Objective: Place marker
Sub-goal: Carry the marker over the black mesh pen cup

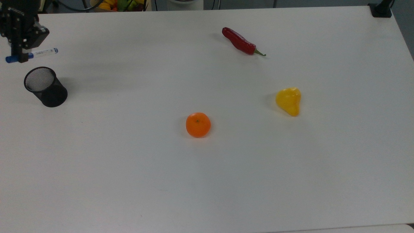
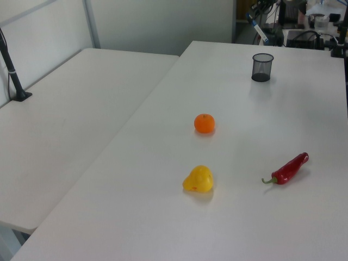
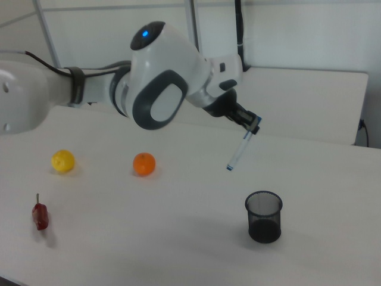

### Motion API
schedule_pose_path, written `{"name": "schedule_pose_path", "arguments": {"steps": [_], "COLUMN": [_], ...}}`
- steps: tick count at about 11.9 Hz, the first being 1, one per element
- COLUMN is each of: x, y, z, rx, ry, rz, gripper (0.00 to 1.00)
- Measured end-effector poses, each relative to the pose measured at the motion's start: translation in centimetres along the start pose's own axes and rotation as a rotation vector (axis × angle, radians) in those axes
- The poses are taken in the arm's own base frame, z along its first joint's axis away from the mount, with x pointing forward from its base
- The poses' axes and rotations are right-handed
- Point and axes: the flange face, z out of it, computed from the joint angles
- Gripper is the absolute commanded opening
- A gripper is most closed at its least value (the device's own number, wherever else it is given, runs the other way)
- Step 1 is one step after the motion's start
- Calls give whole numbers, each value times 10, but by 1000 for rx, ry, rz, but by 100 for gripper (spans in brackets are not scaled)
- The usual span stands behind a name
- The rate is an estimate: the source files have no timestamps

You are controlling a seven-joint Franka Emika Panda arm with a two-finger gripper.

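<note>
While my black two-finger gripper [image 1: 20, 55] is clamped on the slim white marker with the blue cap [image 1: 31, 55], that marker hangs in the air near the desk's far left corner in the top view.

Its cap end is pinched between my fingers, and in the right view the white barrel slants down from the gripper [image 3: 252, 123], clear of the white desk [image 1: 207, 168]. The black wire-mesh pen cup [image 1: 45, 86] stands upright just beside and below the marker. I judge the pick-up and carry done; lining up over the cup, lowering and letting go are left. Farther off lie the round orange fruit [image 1: 198, 125] mid-desk, the yellow pear-shaped pepper [image 1: 288, 101] and the red chili pepper [image 1: 241, 42].
</note>
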Motion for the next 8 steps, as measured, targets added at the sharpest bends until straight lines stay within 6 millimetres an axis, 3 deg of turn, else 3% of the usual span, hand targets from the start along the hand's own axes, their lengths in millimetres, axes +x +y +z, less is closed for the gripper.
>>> {"name": "schedule_pose_path", "arguments": {"steps": [4,8], "x": [-19,-40], "y": [40,43], "z": [47,87], "rx": [-69,-93], "ry": [32,34], "rz": [32,20], "gripper": [0,0]}}
